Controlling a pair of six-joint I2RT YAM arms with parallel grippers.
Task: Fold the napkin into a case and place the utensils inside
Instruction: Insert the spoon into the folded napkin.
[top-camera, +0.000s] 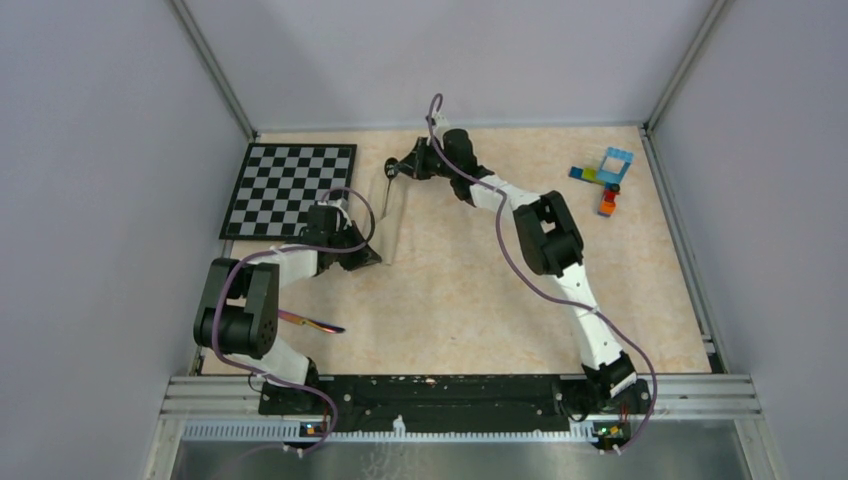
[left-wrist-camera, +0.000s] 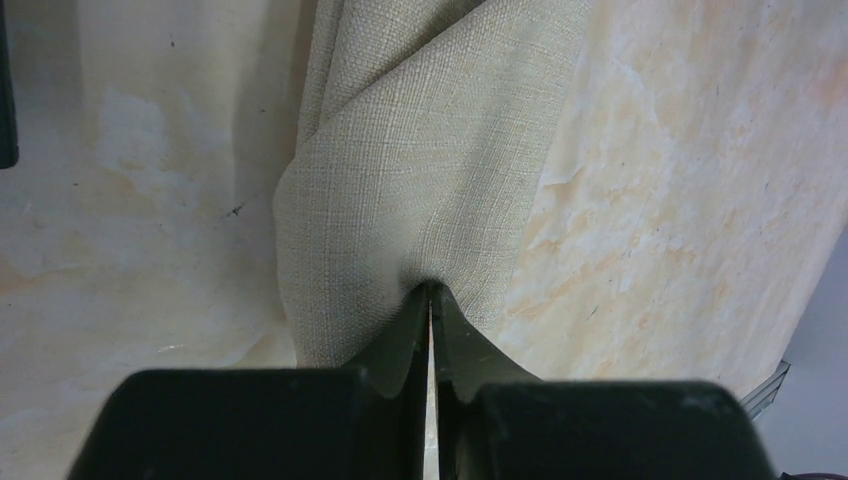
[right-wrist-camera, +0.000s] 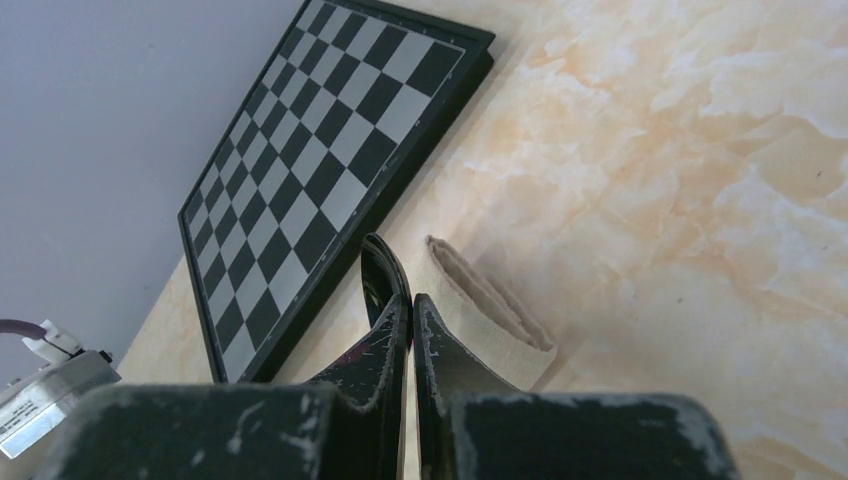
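Note:
The cream-beige napkin is folded into a narrow case (top-camera: 392, 225) lying on the table just right of the chequered board (top-camera: 290, 188). My left gripper (top-camera: 368, 258) is shut on the near end of the case, pinching the cloth (left-wrist-camera: 420, 180) between its fingertips (left-wrist-camera: 430, 292). My right gripper (top-camera: 400, 168) is at the far, open end of the case (right-wrist-camera: 490, 300), shut on a black spoon (right-wrist-camera: 385, 272) whose bowl sticks out past the fingertips beside the opening. A rainbow-tinted utensil (top-camera: 312, 323) lies on the table near the left arm's base.
The chequered board (right-wrist-camera: 320, 170) lies at the back left, close to the case. Small coloured toy bricks (top-camera: 605, 178) sit at the back right. Grey walls and metal rails enclose the table.

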